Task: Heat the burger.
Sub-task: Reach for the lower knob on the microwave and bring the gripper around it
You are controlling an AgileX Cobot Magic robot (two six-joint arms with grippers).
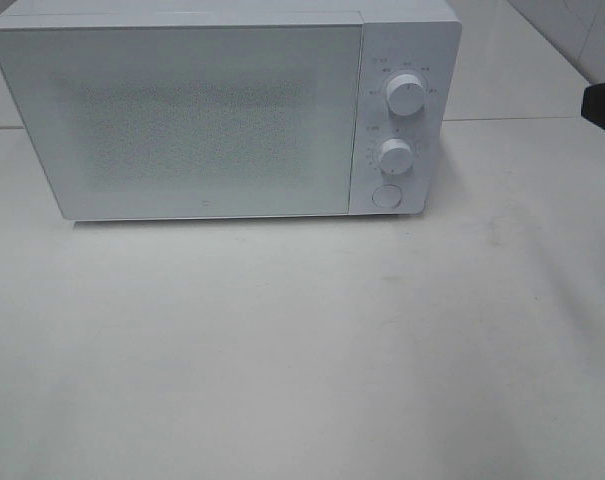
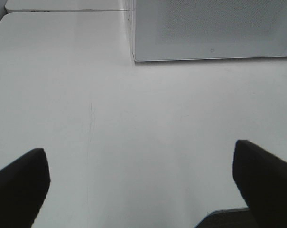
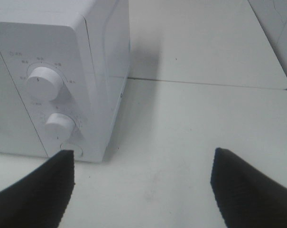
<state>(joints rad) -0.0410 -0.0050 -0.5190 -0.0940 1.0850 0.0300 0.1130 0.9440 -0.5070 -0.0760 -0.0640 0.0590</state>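
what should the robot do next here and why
Probably bring the right gripper, open and empty, to the microwave's round button: its door is shut, no burger is in view, and the left gripper is empty too.

left gripper (image 2: 138, 159), right gripper (image 3: 143, 156) (jaws wide apart)

White table (image 1: 302, 360), matte top, made of a few slabs w/ thin seams btwn them. One seam (image 1: 522, 118) runs out from the right side of the microwave (image 1: 182, 110), which sits directly on the top toward the back. Microwave's white too, door shut, front facing the high cam. Control strip on its right end has an upper knob (image 1: 406, 96), a lower knob (image 1: 394, 155) & a round button (image 1: 386, 196) at the bottom. Left wrist cam shows a faint thin scratch (image 2: 91, 123) on the tabletop in front of it, plus some light scuffs.
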